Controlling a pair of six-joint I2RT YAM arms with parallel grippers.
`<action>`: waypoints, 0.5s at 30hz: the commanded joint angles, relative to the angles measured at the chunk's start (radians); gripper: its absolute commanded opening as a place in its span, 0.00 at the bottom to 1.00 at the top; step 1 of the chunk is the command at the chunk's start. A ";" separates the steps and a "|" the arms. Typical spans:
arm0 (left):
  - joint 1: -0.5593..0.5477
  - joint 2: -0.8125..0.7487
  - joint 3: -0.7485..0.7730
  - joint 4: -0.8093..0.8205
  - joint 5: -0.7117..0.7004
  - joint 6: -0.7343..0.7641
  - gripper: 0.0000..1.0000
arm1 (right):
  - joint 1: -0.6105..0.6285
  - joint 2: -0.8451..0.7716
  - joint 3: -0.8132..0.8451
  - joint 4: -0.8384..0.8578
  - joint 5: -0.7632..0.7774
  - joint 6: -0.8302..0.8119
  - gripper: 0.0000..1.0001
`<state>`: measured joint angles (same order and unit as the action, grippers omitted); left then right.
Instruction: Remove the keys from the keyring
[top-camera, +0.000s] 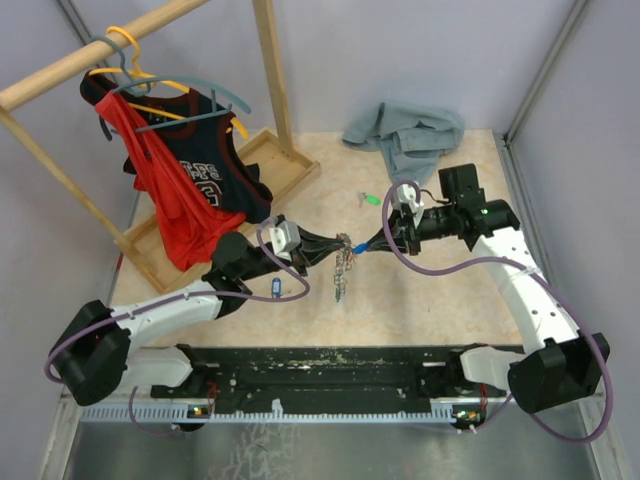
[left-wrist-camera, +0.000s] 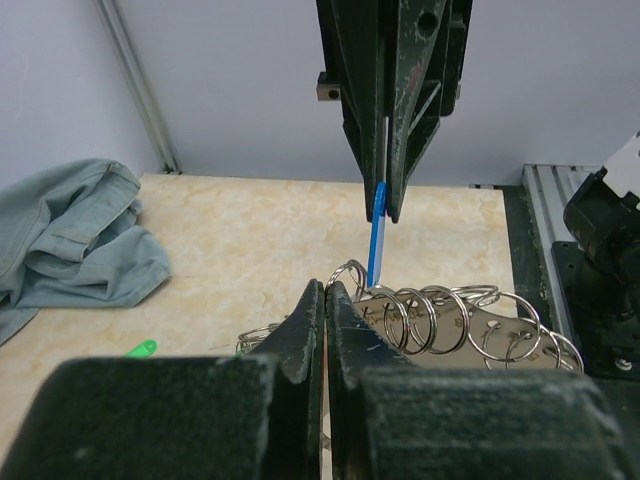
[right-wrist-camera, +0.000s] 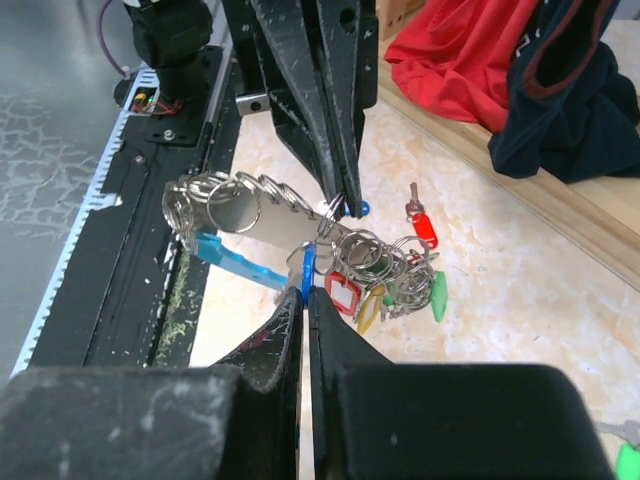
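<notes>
Above the middle of the beige table, the left fingers clamp the keyring to steady it. The right fingers pinch a blue-tagged key, likely to work it free. The remaining keys dangle.

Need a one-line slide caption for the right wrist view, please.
Right gripper pinches a blue tag while left gripper grips the keyring, keys dangling.

From above, the keys are too small to be told apart. In the left wrist view the lower part of the keyring is hidden behind the left pincer, and the grey cloth is cut by the left edge. A green tag is cropped at the right wrist view's corner.
</notes>
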<state>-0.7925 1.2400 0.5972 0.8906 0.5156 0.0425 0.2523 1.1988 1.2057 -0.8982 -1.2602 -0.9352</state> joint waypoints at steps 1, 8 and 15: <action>-0.001 -0.008 -0.008 0.185 -0.046 -0.073 0.00 | -0.005 -0.023 -0.043 0.044 -0.086 -0.022 0.00; -0.003 0.030 -0.029 0.293 -0.061 -0.149 0.00 | -0.005 -0.023 -0.091 0.146 -0.118 0.047 0.00; -0.010 0.044 -0.042 0.359 -0.099 -0.194 0.00 | -0.006 -0.024 -0.109 0.222 -0.102 0.146 0.00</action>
<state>-0.7933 1.2884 0.5552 1.0824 0.4728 -0.1040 0.2504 1.1980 1.0996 -0.7357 -1.3373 -0.8478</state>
